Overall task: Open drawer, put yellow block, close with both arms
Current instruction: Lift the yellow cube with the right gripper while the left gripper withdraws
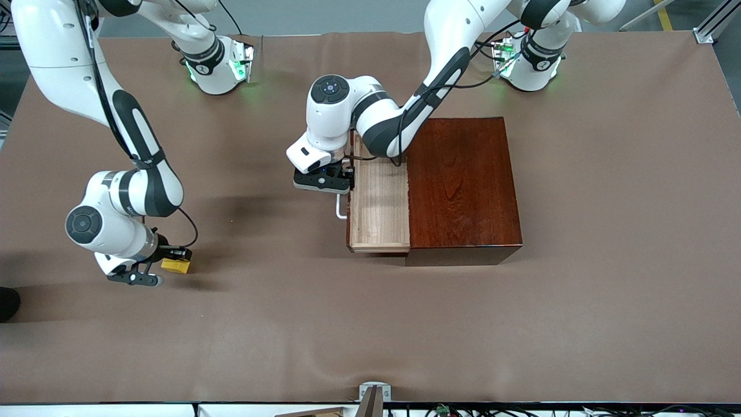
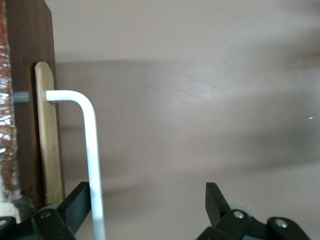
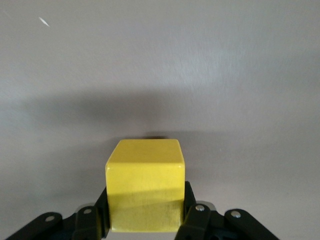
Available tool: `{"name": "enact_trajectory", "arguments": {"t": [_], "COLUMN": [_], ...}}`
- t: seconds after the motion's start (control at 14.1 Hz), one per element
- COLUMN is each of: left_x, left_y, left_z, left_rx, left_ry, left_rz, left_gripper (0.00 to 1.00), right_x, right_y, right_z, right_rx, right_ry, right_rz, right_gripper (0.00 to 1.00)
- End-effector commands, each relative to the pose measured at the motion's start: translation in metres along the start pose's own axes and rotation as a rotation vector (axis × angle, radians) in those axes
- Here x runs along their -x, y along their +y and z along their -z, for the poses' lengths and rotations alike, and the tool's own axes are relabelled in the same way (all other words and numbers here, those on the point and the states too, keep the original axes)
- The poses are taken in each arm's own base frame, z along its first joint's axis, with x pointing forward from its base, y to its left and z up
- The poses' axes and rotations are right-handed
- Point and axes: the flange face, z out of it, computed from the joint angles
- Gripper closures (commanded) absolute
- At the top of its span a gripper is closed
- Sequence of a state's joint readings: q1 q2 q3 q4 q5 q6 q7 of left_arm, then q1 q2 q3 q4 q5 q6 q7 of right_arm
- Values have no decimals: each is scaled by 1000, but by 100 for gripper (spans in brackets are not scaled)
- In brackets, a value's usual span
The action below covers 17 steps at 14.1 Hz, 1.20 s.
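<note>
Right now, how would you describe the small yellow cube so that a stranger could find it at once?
Start at the glossy dark reddish-brown wooden box with its light-wood drawer pulled out. Go along the brown table toward the right arm's end, a little nearer the front camera. There the small bright yellow cube sits between the closed fingers of the right gripper, the only yellow thing on the table.

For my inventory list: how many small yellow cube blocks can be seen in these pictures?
1. The small bright yellow cube block sits between the right gripper's shut fingers, toward the right arm's end of the table. The open light-wood drawer tray shows none.
</note>
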State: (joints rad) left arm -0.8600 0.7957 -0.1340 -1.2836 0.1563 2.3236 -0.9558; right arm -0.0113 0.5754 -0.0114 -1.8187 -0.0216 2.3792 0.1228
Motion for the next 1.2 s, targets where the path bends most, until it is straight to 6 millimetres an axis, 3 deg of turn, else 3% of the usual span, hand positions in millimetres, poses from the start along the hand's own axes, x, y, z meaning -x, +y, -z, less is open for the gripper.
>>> {"name": "enact_trajectory", "arguments": {"t": [0.0, 0.35, 0.49, 0.78, 0.85, 0.92, 1.13], "left_x": [-2, -20, -32, -78, -90, -98, -117], "left_y": [13, 5, -5, -64, -88, -107, -190], "left_z": [6, 26, 51, 176, 196, 227, 287], "left_rx": [58, 65, 28, -84, -128, -141, -243], "left_ry": [14, 30, 26, 16, 3, 9, -72], "left_rz": [9, 42, 58, 141, 174, 205, 234], "left_gripper": [0, 0, 0, 0, 0, 0, 0], "right_x": [-3, -3, -2, 5, 6, 8, 8], "right_y": [-4, -22, -27, -45, -50, -57, -64], "right_z": [28, 52, 64, 83, 88, 93, 104], "right_rx": [8, 8, 6, 9, 9, 10, 10], "right_ry": [33, 52, 63, 49, 53, 50, 68], "right_rz": [30, 115, 157, 263, 289, 319, 451], "right_gripper": [100, 100, 100, 100, 100, 100, 100]}}
